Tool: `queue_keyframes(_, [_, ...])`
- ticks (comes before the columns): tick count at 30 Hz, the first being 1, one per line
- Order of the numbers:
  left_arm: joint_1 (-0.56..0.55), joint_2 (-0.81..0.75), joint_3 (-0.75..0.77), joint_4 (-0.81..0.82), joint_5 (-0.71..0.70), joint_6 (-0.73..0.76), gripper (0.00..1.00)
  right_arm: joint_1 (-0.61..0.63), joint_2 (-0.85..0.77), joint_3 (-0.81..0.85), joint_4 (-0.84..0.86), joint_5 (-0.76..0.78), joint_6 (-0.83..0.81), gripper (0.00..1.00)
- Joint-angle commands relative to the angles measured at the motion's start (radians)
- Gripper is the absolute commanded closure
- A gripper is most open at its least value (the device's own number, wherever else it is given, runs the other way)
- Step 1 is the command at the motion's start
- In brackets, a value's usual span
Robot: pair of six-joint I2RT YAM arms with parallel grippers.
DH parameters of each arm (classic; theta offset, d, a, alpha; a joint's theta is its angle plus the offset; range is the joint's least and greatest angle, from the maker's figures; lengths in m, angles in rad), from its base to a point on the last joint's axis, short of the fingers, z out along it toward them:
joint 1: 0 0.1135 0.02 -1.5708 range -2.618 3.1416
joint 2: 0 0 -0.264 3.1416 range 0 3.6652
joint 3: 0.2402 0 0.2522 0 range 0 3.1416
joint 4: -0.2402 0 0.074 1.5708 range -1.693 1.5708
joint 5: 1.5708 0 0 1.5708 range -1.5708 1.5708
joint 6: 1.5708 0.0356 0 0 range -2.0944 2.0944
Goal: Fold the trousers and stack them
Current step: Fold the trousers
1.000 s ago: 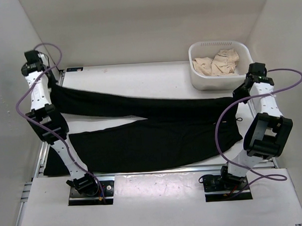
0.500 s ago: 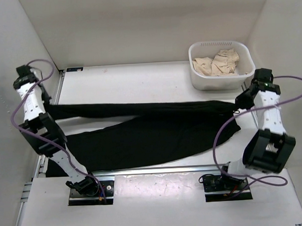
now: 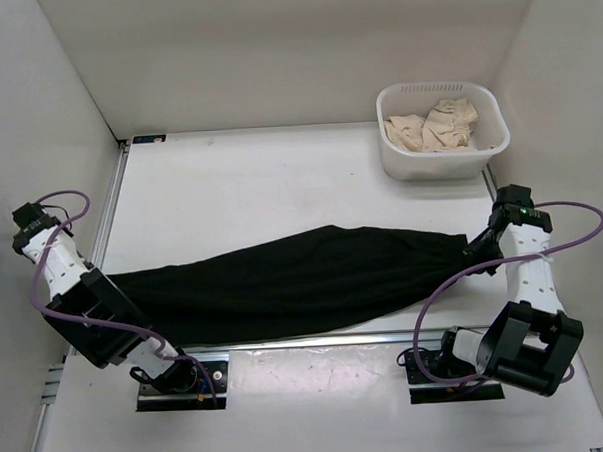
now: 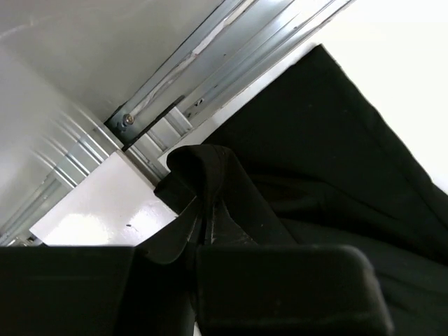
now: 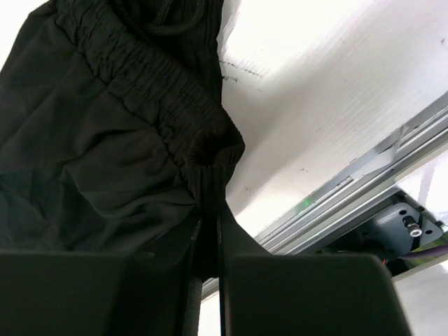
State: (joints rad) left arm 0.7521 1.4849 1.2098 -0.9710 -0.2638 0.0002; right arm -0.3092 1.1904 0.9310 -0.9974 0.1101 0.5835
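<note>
– White desk (image 3: 279,177): where do the long black fabric trousers (image 3: 304,281) lie?
– Stretched out, well to the near side of the white plastic basket (image 3: 439,166). Left hand (image 4: 199,225) pinches the leg end, right hand (image 5: 210,210) pinches the elastic waistband.

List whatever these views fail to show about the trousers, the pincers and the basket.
Top view: the left end of the trousers is hidden under the left arm. The cloth is black on black, so the edges of the folded layers cannot be told apart.
Top view: the beige cloth in the basket is too small and crumpled to identify.
Wrist views: the tips of the left pincer and right pincer are buried in fabric, so grip depth is unseen.
</note>
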Motion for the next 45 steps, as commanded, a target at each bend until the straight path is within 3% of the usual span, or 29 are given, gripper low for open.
queue_keyframes(1, [0.018, -0.026, 0.0, 0.043, -0.026, 0.0, 0.86, -0.01, -0.011, 0.035, 0.002, 0.017, -0.04, 1.0])
queue_keyframes(8, [-0.031, 0.043, 0.294, 0.043, 0.058, 0.0, 0.86, -0.01, 0.132, 0.282, 0.011, -0.056, -0.062, 1.0])
queue_keyframes(12, [-0.043, 0.052, 0.385, 0.034, 0.078, 0.0, 0.86, -0.01, 0.155, 0.376, -0.023, -0.086, -0.062, 1.0])
queue_keyframes(14, [-0.043, 0.013, 0.338, 0.034, 0.043, 0.0, 0.86, -0.01, 0.126, 0.33, -0.023, -0.098, -0.053, 1.0])
queue_keyframes(18, [-0.017, -0.072, 0.08, 0.057, 0.012, 0.0, 0.86, -0.01, -0.012, 0.113, -0.023, -0.087, -0.053, 1.0])
queue_keyframes(23, [0.033, -0.159, -0.168, 0.101, 0.003, 0.0, 0.73, -0.019, -0.13, -0.13, -0.033, 0.009, -0.053, 1.0])
queue_keyframes(24, [0.047, -0.182, -0.203, 0.101, 0.003, 0.0, 0.66, -0.019, -0.14, -0.152, -0.033, 0.051, -0.053, 1.0])
queue_keyframes(25, [0.047, -0.196, -0.26, 0.101, 0.003, 0.0, 0.5, -0.019, -0.14, -0.17, -0.024, 0.051, -0.053, 1.0])
queue_keyframes(29, [0.093, -0.281, -0.282, 0.032, 0.009, 0.0, 0.25, -0.019, -0.114, -0.173, -0.006, 0.042, -0.053, 1.0])
queue_keyframes(36, [0.148, -0.354, -0.242, 0.021, 0.02, 0.0, 0.21, -0.019, -0.064, -0.15, 0.023, 0.031, -0.053, 1.0])
queue_keyframes(40, [0.168, -0.238, -0.323, 0.176, -0.018, 0.0, 0.21, -0.019, -0.046, -0.15, 0.034, 0.02, -0.062, 1.0])
queue_keyframes(45, [0.178, -0.126, -0.282, 0.213, 0.049, 0.0, 0.19, -0.019, -0.046, -0.13, 0.034, 0.02, -0.082, 1.0])
